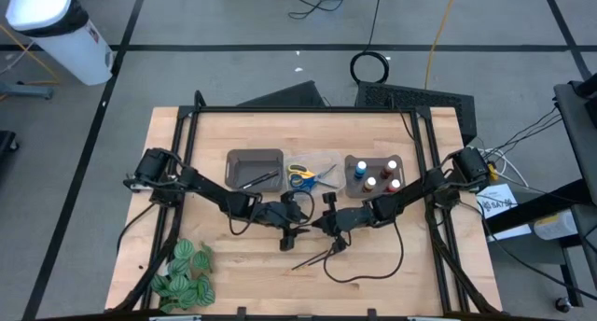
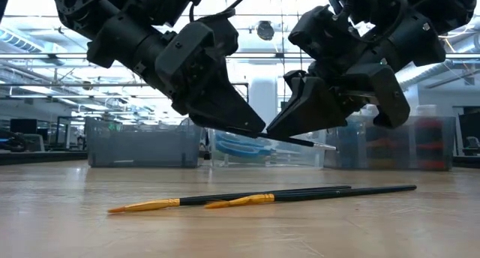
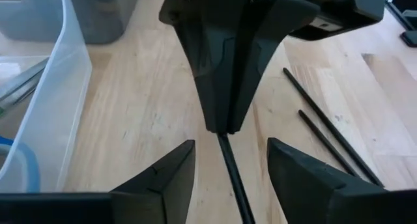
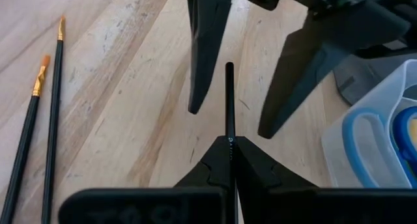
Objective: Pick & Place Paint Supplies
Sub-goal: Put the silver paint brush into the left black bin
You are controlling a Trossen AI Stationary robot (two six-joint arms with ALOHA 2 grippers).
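A thin dark paintbrush (image 4: 229, 100) is lifted above the table's middle, between my two grippers, which face each other. My right gripper (image 4: 229, 140) is shut on it. My left gripper (image 3: 231, 149) is open, with one finger on each side of the brush's free end (image 3: 233, 185), and no contact shows. Two more dark brushes with orange ferrules (image 2: 262, 199) lie flat on the wood just below, toward the near edge (image 1: 317, 256). Scissors with blue and yellow handles (image 1: 300, 177) lie in the clear bin. Paint bottles (image 1: 375, 174) stand in the right bin. My right gripper pinches the paintbrush between its two shut fingertips (image 4: 218, 160), on the shaft (image 4: 229, 134). The fingers come in low from the table's right and lie along the brush. The brush is lifted clear of the table, and its end (image 4: 229, 68) sticks out toward my left gripper.
A grey bin (image 1: 255, 167), a clear bin (image 1: 326, 162) and the bottle bin (image 1: 354, 162) stand in a row toward the far edge. A green striped leafy bunch (image 1: 184, 272) lies at the near left corner. A dark cable (image 1: 373, 270) loops on the wood near the right arm.
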